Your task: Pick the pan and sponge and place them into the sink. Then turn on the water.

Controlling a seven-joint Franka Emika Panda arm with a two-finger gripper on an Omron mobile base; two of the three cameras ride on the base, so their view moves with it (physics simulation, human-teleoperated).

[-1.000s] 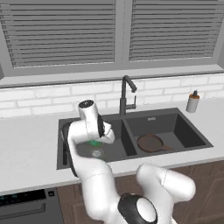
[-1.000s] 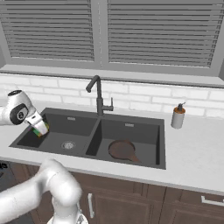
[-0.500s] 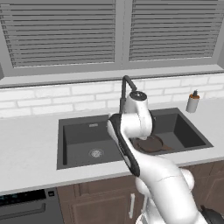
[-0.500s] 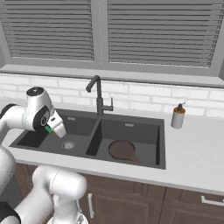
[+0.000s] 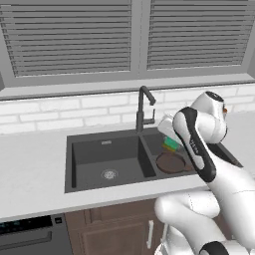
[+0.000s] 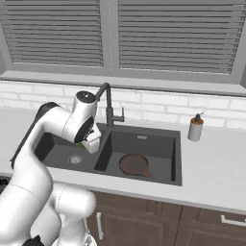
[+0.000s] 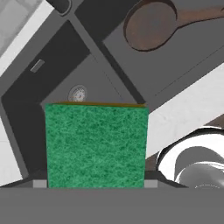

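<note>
My gripper [image 5: 169, 140] hangs over the dark grey double-basin sink [image 5: 89, 149], near the divider between the basins, and is shut on the sponge [image 5: 172, 145]. In the hand view the sponge's [image 7: 96, 146] green face sits between the fingertips, with a thin yellow edge along its top. The dark brown pan [image 5: 171, 163] lies flat in the right basin, handle pointing right. From the right base view the gripper [image 6: 91, 143] is above the left basin's right edge, and the pan [image 6: 134, 165] rests in the right basin of the sink [image 6: 153, 144]. No water runs from the faucet [image 5: 144, 107].
The tall dark faucet [image 6: 108, 103] stands behind the divider, close to the hand. A soap bottle [image 6: 194, 129] stands on the counter right of the sink. The left basin's silver drain [image 7: 78, 93] lies below the hand. White counter surrounds the sink.
The arm has swung with the sponge from over the left basin toward the divider and the right basin. The grip on the sponge is unchanged and the pan has not moved.
</note>
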